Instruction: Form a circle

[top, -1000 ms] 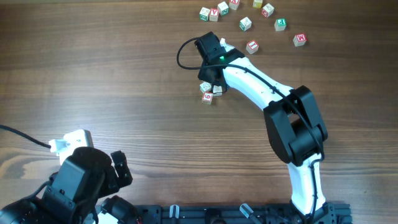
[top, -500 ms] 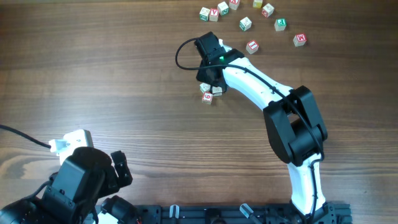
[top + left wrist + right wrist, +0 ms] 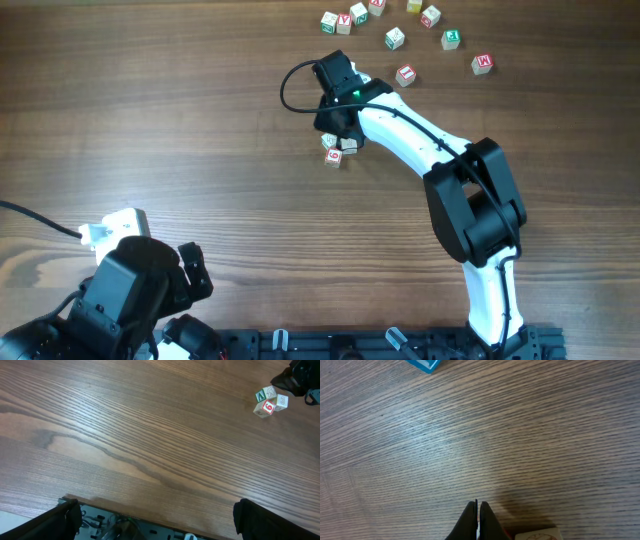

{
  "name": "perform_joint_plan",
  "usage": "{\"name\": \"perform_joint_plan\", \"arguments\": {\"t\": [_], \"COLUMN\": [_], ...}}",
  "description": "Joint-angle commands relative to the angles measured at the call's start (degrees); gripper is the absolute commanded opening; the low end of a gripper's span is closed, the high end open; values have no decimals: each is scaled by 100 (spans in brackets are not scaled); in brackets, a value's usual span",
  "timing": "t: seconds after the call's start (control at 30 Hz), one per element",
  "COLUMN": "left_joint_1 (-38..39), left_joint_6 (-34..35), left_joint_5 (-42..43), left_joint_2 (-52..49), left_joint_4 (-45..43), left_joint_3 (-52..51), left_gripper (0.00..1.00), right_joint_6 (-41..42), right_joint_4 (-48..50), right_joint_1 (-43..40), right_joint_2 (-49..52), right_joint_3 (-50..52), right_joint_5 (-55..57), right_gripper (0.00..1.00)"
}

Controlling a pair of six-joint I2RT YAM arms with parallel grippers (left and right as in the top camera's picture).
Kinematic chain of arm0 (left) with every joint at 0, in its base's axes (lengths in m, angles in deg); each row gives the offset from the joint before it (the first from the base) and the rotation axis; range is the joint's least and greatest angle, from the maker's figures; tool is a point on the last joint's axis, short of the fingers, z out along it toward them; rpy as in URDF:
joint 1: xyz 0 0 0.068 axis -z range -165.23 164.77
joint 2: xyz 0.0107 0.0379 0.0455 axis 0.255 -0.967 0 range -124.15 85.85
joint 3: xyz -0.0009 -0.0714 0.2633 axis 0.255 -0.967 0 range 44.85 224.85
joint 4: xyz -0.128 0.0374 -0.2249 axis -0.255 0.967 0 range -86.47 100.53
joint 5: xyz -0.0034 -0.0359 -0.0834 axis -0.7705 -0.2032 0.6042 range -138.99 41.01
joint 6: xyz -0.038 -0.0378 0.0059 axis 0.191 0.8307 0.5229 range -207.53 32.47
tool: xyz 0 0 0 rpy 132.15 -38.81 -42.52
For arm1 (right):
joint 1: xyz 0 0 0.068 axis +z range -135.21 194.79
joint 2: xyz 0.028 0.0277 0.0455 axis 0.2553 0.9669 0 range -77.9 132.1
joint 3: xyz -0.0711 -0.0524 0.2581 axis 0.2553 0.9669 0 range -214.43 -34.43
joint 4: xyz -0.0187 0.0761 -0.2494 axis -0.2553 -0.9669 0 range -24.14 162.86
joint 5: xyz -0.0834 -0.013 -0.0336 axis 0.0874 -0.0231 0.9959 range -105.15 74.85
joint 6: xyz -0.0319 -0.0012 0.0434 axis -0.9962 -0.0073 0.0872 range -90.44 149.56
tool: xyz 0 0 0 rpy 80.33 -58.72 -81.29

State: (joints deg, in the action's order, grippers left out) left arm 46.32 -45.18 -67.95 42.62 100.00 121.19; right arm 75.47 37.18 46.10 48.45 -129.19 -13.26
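My right claw (image 3: 478, 519) is clenched empty, likely as a pusher beside three clumped whitish letter cubes (image 3: 337, 148); my left claw (image 3: 158, 512) hangs released.

A tight clump of cubes (image 3: 270, 401) sits on the wood table (image 3: 150, 435), one face marked red and another green. The dark right gripper (image 3: 278, 381) is just above the cubes, its tip close beside them. Well below and left of the cubes, the left gripper (image 3: 157, 512) holds its fingers (image 3: 60, 520) spread wide.
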Motion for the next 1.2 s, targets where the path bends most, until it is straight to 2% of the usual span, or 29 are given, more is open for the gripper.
{"name": "perform_joint_plan", "arguments": {"t": [0.0, 0.43, 0.53, 0.6, 0.67, 0.9, 1.17], "left_joint_1": [-26, -26, -26, -26, -26, -26, -26], "left_joint_6": [72, 72, 72, 72, 72, 72, 72], "left_joint_5": [7, 7, 7, 7, 7, 7, 7], "left_joint_2": [11, 11, 11, 11, 11, 11, 11], "left_joint_4": [2, 2, 2, 2, 2, 2, 2], "left_joint_3": [-11, -11, -11, -11, -11, -11, -11], "left_gripper": [100, 100, 100, 100, 100, 100, 100], "right_joint_6": [-98, -225, -20, 428, 660, 219, 205], "right_joint_4": [35, 210, 195, -31, -323, -240, -247], "right_joint_1": [0, 0, -70, -155, -225, -42, -13], "right_joint_2": [85, 85, 72, 61, 63, 63, 66], "right_joint_3": [-37, -39, -116, -129, -127, -127, -125], "right_joint_5": [-127, -105, 337, 634, 573, 297, 199], "right_gripper": [5, 4, 5, 5, 5, 5, 5]}}
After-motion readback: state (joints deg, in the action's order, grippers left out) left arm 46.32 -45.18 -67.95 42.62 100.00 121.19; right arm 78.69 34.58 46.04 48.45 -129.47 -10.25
